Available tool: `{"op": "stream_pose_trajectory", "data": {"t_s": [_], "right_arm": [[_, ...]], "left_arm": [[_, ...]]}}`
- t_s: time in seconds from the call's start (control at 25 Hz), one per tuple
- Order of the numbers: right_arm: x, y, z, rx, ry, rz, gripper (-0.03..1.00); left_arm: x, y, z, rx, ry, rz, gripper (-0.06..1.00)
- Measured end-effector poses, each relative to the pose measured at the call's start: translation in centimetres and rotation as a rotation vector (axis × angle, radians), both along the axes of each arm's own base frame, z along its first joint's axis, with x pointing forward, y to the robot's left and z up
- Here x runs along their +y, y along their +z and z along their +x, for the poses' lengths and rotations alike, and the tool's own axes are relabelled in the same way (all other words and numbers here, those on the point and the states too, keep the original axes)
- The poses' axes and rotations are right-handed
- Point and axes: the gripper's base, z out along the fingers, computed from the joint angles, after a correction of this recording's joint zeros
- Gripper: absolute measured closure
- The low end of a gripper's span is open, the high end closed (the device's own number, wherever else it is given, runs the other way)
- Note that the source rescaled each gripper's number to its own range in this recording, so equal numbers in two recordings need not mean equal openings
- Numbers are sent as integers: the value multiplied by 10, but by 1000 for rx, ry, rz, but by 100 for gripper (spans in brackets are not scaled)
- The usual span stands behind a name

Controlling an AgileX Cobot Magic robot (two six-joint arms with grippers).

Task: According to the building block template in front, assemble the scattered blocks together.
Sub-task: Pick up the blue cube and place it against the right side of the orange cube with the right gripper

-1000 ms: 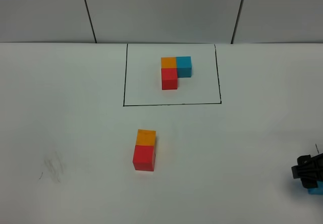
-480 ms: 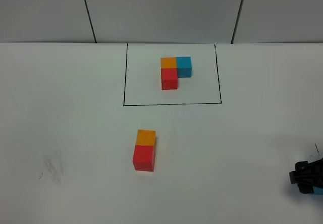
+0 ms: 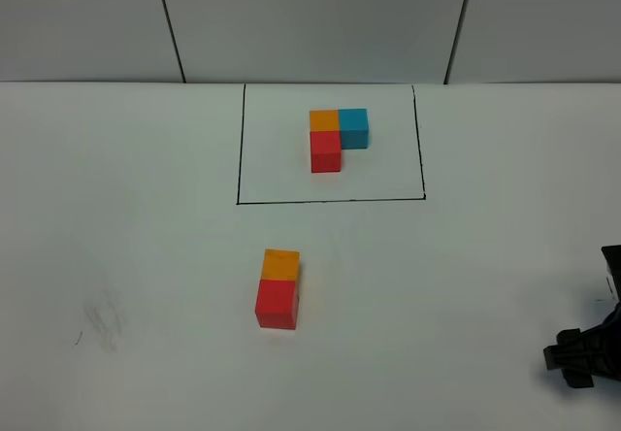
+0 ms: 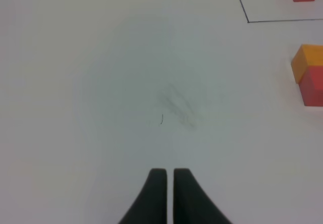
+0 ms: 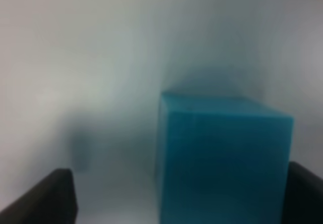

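**Last piece: the teal-blue block (image 5: 222, 158) sits inside the parted right claw (image 5: 176, 193)**

The white counter (image 3: 116, 208) fills the exterior view. In the upper middle of that view the building block template (image 3: 327, 142) lies inside its black frame, with orange beside blue and red below the orange. At lower centre the orange block (image 3: 281, 264) and red block (image 3: 277, 303) touch, matching the template's column.

The teal-blue block shows only in the right wrist view. It is between the spread fingers and not clamped; one finger looks close to it and the other is well off. In the exterior view that claw sits at the lower right edge and hides the cube.

I judge the step in hand to be the grasp. The cube should be centred so both fingers meet flat faces, then closed on squarely, or it may twist.

The left claw (image 4: 165, 183) appears only in its own wrist view, with its fingers together over bare counter.
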Motion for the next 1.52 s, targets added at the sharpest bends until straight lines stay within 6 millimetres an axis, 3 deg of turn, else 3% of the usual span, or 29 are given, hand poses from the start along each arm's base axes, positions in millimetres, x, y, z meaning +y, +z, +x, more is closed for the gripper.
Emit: {"op": "stream_pose_trajectory", "data": {"t_s": [0.2,0.48,1.32,1.52], "right_arm": [[1,-4,2,-1,4,6,16],[1,-10,3,7,15,7,44],[3,-10,8,-31,115,-3,45],[2,8,6,-69,112,-15,45]], "left_arm": [[0,0,0,0,0,0,94],[0,0,0,0,0,0,94],[0,0,0,0,1,-1,94],[0,0,0,0,1,-1,94]]}}
